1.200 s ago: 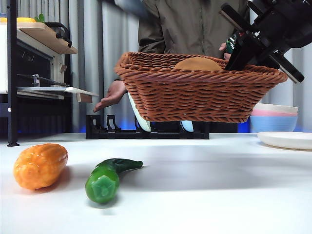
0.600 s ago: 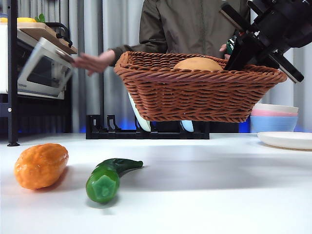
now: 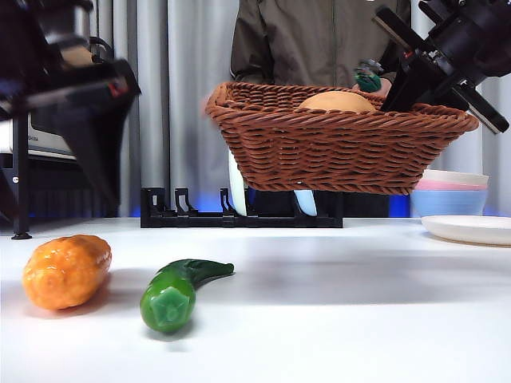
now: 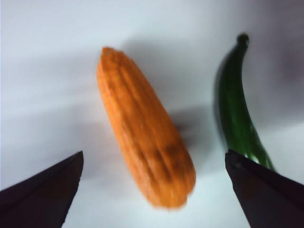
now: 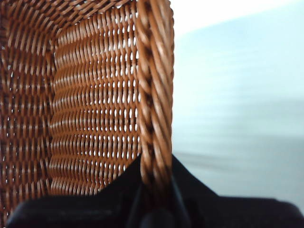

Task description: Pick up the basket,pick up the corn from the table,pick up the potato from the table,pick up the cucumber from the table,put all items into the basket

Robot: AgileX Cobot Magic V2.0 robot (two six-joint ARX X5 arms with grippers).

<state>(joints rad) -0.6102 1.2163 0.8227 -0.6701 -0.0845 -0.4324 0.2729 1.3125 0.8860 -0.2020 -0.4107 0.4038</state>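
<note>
I have the right pincer (image 5: 154, 190) pinching the braided rim of the basket (image 3: 343, 148), one jaw on each side of the wicker wall, and in the front view the basket hangs in the air clear of the tabletop (image 3: 359, 319). The potato (image 3: 337, 101) sits inside the basket, its tan top showing just over the rim.

My left pincer (image 4: 152, 175) is spread wide, its two black jaws well apart, and it hovers over the corn (image 4: 142, 128), touching nothing. In the front view this arm shows as a big dark blur above the corn (image 3: 66, 270), which lies on the tabletop well to the side of the basket and below its level. The cucumber (image 3: 177, 289) lies on the tabletop just beside the corn, between the corn and the basket, blunt cut end toward the front camera and its dark tip pointing away. From the left wrist camera the cucumber (image 4: 237, 109) runs alongside the corn without touching it; one jaw covers its thick end.

Behind the basket stands a person in an olive jacket (image 3: 311, 40). Beyond the basket's far side from the corn I see a stack of pastel bowls (image 3: 451, 191) and a white plate (image 3: 471, 229) on the tabletop.
</note>
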